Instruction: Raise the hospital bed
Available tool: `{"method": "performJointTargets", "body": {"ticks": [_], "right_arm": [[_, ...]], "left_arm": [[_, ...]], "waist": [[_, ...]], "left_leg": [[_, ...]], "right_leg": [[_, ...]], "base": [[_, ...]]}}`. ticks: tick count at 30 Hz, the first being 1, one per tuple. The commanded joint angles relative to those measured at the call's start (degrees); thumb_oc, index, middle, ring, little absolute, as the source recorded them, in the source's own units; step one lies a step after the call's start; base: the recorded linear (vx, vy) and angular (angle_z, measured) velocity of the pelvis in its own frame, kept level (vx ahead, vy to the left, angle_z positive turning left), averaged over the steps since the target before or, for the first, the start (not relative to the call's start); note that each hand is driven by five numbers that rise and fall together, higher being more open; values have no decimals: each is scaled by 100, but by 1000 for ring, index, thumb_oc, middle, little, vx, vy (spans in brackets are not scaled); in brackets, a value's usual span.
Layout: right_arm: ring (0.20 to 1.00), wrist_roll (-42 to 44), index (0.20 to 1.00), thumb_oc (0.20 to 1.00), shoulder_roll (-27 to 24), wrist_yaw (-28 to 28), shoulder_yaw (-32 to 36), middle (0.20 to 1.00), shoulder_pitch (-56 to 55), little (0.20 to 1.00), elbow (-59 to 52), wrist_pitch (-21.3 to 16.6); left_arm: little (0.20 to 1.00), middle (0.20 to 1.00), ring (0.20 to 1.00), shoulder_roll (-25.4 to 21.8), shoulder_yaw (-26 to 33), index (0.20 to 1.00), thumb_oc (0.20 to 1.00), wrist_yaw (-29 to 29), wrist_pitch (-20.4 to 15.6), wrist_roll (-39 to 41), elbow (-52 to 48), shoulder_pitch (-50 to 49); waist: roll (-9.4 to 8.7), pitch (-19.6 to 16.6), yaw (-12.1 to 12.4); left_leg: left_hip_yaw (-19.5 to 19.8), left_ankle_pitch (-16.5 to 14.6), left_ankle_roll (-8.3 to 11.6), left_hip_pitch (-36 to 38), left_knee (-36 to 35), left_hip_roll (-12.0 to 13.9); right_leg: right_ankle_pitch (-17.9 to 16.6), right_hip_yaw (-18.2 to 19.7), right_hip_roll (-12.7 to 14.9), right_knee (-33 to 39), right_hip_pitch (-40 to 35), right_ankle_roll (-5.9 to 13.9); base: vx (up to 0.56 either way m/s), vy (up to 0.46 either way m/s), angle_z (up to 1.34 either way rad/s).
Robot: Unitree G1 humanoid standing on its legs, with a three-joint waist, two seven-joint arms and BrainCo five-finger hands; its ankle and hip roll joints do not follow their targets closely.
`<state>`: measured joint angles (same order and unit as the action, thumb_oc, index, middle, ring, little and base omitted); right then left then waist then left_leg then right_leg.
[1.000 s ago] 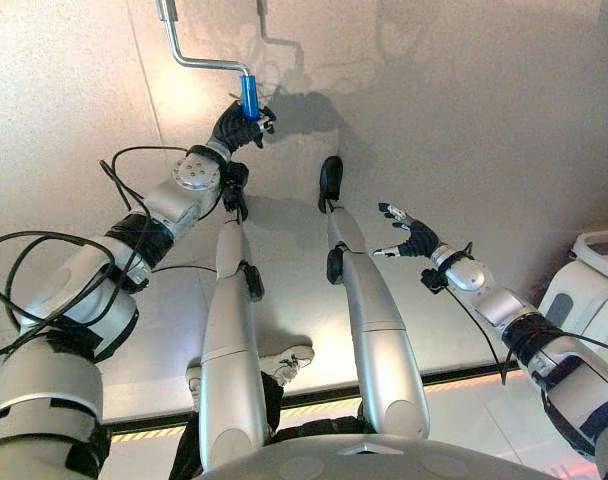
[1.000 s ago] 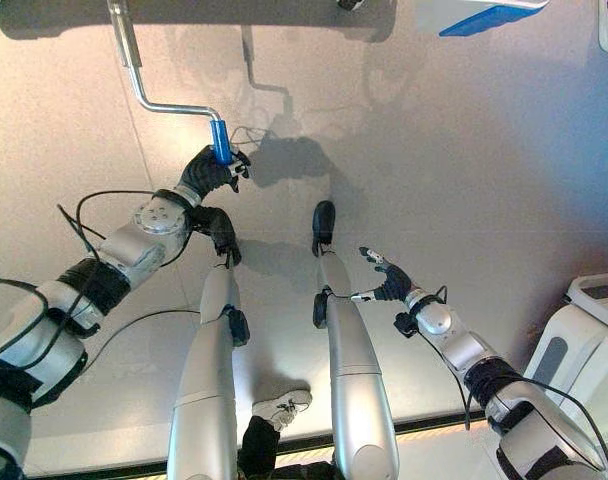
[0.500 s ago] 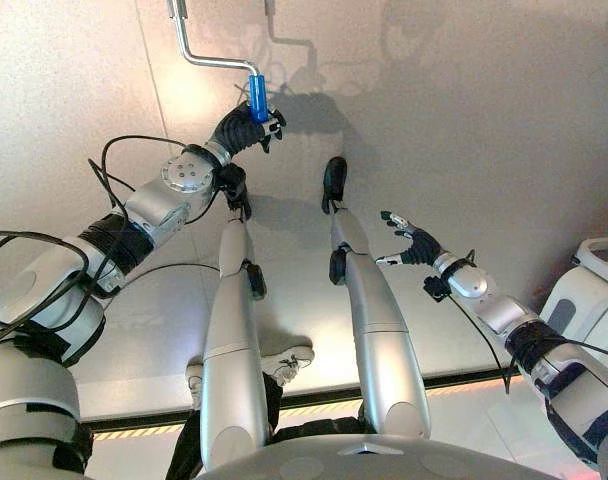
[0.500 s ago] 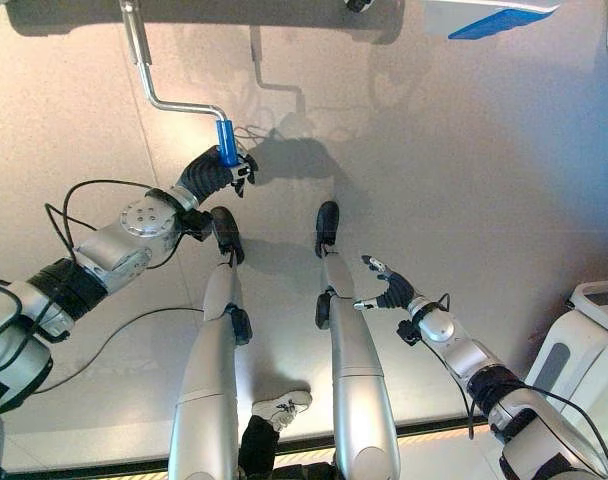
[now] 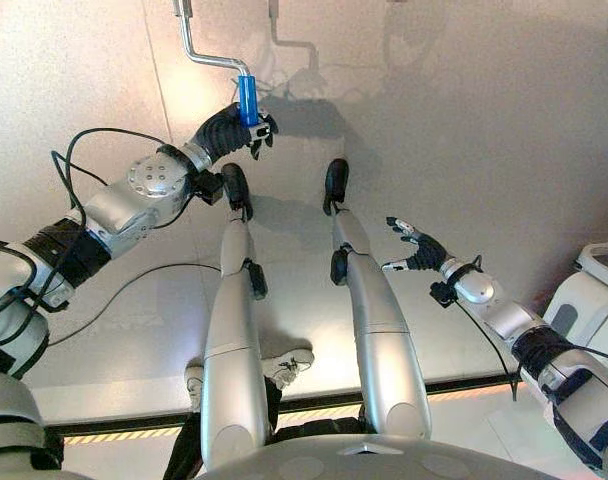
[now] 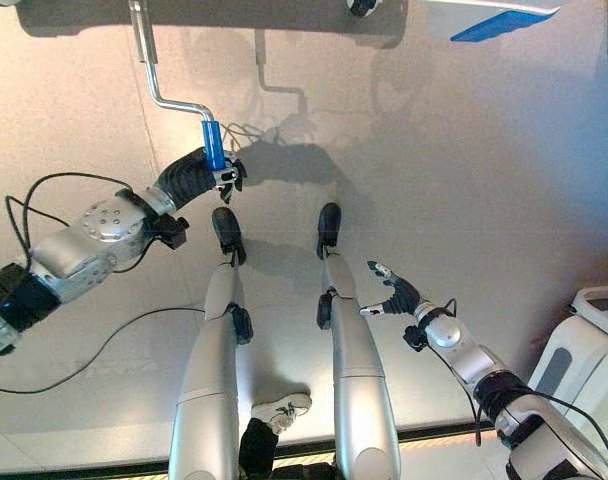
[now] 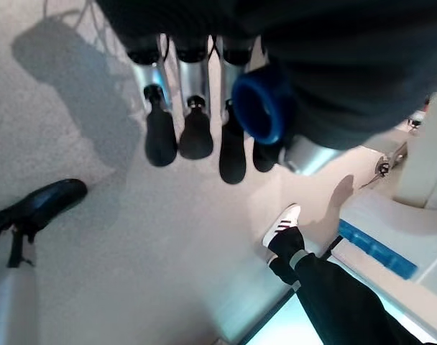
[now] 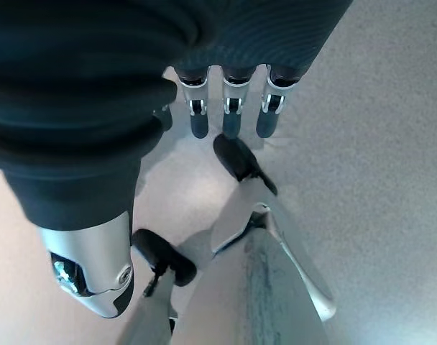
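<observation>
A bent metal crank (image 5: 198, 53) comes down from the bed's dark frame (image 6: 184, 12) and ends in a blue handle (image 5: 247, 94). My left hand (image 5: 224, 128) is shut on that blue handle (image 6: 213, 146), arm stretched far forward. In the left wrist view the handle's round blue end (image 7: 261, 104) sits between the palm cover and the dark-tipped fingers (image 7: 197, 136). My right hand (image 5: 419, 251) hangs open in the air low on the right, holding nothing, with its fingers (image 8: 229, 108) straight.
A white piece of equipment (image 5: 589, 300) stands at the lower right. A blue and white part (image 6: 484, 15) shows under the bed at the top right. A person's white shoe (image 7: 283, 223) and dark trouser leg are close behind me.
My left arm has stretched further out and its elbow has swung left, carrying the blue handle slightly left. The right hand has barely moved.
</observation>
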<state>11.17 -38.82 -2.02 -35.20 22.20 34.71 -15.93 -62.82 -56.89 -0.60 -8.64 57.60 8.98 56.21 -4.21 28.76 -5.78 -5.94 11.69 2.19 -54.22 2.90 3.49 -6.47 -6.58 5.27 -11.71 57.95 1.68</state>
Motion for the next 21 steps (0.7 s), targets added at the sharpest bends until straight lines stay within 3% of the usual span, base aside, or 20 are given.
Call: {"method": "performJointTargets", "body": {"ticks": [1, 3, 11, 21], "right_arm": [[1000, -88, 1000, 1000, -277, -59, 170, 1000, -521, 1000, -226, -60], [1000, -118, 1000, 1000, -252, -59, 240, 1000, -603, 1000, -233, -95], [1000, -155, 1000, 1000, -269, -97, 331, 1000, -724, 1000, -284, -129], [1000, -149, 1000, 1000, -352, -126, 442, 1000, -803, 1000, -421, -176]], "left_arm": [[200, 200, 200, -141, 500, 200, 200, -373, -847, -375, -1427, -84], [200, 200, 200, -499, 813, 200, 200, -428, -904, -259, -1722, -467], [200, 200, 200, -881, 1402, 200, 200, -461, -933, -138, -1958, -1216], [200, 200, 200, -1054, 1942, 200, 200, -475, -929, -204, -1785, -1883]], "waist": [[203, -58, -39], [216, -48, -6], [200, -64, 25], [211, -47, 58]], "left_leg": [[77, -899, 86, 350, 602, -170], [75, -910, 84, 353, 601, -166], [74, -933, 69, 327, 625, -174], [76, -949, 56, 303, 664, -170]], "right_leg": [[-308, 51, -284, 225, -229, 580], [-307, 52, -287, 221, -227, 589], [-315, 49, -278, 211, -209, 596], [-306, 55, -263, 186, -183, 592]], "base": [[0, 0, 0], [0, 0, 0], [0, 0, 0], [0, 0, 0]]}}
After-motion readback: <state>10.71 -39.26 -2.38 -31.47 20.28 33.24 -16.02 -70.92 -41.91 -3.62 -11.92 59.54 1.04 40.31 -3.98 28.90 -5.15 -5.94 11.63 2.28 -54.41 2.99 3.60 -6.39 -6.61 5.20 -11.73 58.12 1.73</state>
